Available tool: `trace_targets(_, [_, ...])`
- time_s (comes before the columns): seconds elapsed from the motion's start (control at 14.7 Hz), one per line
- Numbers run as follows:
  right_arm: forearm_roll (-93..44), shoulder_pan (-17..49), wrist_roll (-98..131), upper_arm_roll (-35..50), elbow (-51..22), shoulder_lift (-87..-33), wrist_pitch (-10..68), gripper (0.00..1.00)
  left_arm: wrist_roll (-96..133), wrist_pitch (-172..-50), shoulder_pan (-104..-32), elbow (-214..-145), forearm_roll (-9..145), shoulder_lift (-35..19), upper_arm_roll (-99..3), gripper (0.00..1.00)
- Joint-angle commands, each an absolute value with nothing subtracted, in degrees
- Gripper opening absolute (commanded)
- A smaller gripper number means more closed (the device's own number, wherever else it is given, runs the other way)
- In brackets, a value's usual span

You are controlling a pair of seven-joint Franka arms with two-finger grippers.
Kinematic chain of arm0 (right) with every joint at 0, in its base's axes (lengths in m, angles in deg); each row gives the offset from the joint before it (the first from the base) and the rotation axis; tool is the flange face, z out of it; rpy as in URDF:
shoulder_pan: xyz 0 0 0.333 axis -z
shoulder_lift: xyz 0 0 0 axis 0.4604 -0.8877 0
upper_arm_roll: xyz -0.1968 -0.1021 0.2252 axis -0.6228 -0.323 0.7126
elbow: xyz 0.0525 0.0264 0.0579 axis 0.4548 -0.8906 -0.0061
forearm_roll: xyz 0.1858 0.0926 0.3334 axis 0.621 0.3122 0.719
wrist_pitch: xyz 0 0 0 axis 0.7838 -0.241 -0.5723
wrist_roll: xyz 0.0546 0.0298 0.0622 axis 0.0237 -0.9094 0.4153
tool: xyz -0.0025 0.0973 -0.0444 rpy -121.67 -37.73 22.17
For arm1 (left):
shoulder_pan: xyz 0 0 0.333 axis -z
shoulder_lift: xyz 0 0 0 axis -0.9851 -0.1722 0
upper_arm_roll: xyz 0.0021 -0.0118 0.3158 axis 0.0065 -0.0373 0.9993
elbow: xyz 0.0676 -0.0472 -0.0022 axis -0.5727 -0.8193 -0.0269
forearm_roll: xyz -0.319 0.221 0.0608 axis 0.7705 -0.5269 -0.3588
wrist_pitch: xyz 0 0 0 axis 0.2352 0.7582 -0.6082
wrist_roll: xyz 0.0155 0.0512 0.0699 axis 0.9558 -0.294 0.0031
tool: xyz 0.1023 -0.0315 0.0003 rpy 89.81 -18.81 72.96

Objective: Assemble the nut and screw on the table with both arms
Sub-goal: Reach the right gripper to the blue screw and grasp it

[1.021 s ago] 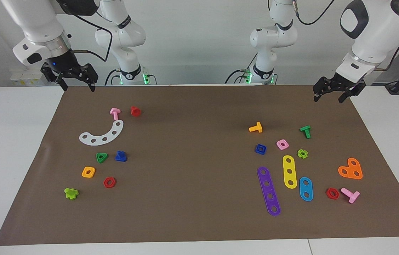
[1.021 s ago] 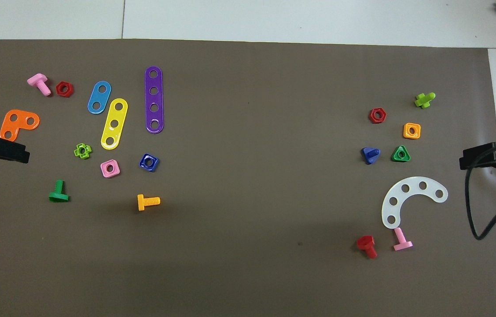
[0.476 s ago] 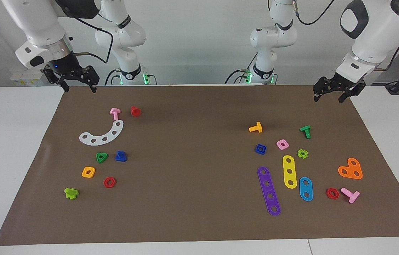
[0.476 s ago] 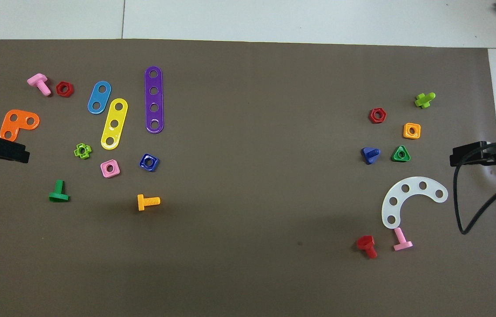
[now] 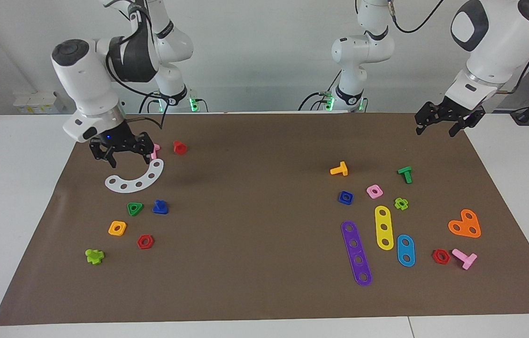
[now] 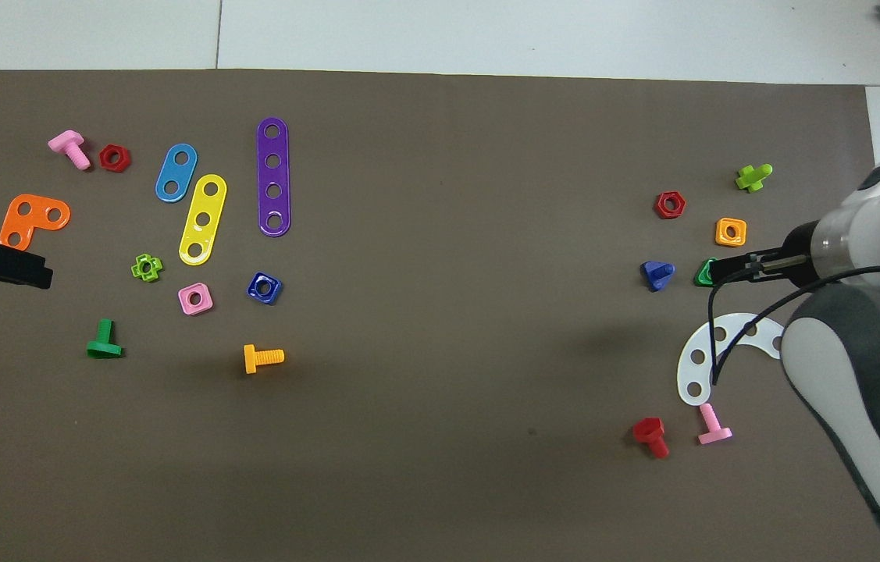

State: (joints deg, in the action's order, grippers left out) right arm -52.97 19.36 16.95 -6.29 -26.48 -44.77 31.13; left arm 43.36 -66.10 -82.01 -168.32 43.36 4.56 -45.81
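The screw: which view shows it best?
The facing view: the screw lies fully in sight beside the green nut, with the right gripper close to it, over that nut. The overhead view also shows it unobstructed, but that gripper's height is unreadable there.

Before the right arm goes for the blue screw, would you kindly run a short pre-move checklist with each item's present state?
1. Blue screw free on the brown sheet, beside the green triangular nut: ok.
2. Right gripper open and empty: ok.
3. Right gripper over the screw: not ok; it hangs over the green triangular nut.
4. Blue square nut free, near the pink square nut: ok.
5. Left gripper open and empty, waiting over the sheet's edge: ok.
6. Screw's stem orientation for gripping: cannot tell.
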Motion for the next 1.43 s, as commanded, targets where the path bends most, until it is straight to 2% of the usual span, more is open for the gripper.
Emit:
trace_targets(0.0, [-50.1, 18.4, 21.6, -6.3, -26.6, -52.4, 39.3, 0.99, 43.8, -67.2, -82.0, -169.7, 43.8, 5.9, -45.6, 1.0])
trace_targets(0.07, [-50.1, 18.3, 24.0, -6.2, -26.6, -55.0, 42.5, 0.99, 43.8, -67.3, -82.0, -169.7, 43.9, 5.9, -45.6, 1.0])
trace_targets(0.2, [-49.8, 16.4, 24.3, -6.2, -27.7, -56.9, 45.3, 0.87, 43.8, -67.6, -82.2, -169.7, 43.8, 5.9, -45.6, 1.0])
trace_targets(0.48, [-49.7, 16.8, 26.6, -6.2, -32.9, -57.2, 51.3, 0.72, 43.8, -67.4, -82.2, -169.7, 43.8, 5.9, -45.6, 1.0])
trace_targets(0.68, [-49.7, 17.8, 28.7, -6.2, -33.6, -57.3, 51.4, 0.54, 43.7, -67.5, -82.1, -169.7, 43.8, 5.9, -45.5, 1.0])
trace_targets(0.82, [-49.7, 18.2, 28.8, -6.2, -34.0, -57.3, 51.4, 0.48, 43.8, -67.5, -82.1, -169.7, 43.8, 5.9, -45.6, 1.0])
trace_targets(1.02, [-49.7, 18.2, 28.9, -6.2, -34.3, -57.2, 51.4, 0.46, 43.7, -67.6, -82.1, -169.7, 43.9, 5.9, -45.6, 1.0])
trace_targets(1.16, [-49.7, 18.2, 29.0, -6.2, -34.5, -57.1, 51.4, 0.41, 43.7, -67.6, -82.1, -169.8, 43.8, 6.0, -45.6, 1.0])
trace_targets(1.23, [-49.7, 18.2, 29.0, -6.2, -34.6, -57.1, 51.4, 0.34, 43.7, -67.6, -82.1, -169.8, 43.8, 6.0, -45.6, 1.0])
trace_targets(1.29, [-49.7, 18.2, 29.0, -6.2, -34.6, -57.1, 51.4, 0.23, 43.7, -67.6, -82.1, -169.9, 43.8, 6.0, -45.6, 1.0])
trace_targets(1.36, [-49.7, 18.2, 29.0, -6.2, -34.6, -57.1, 51.4, 0.0, 43.7, -67.6, -82.2, -169.8, 43.9, 6.0, -45.6, 1.0])
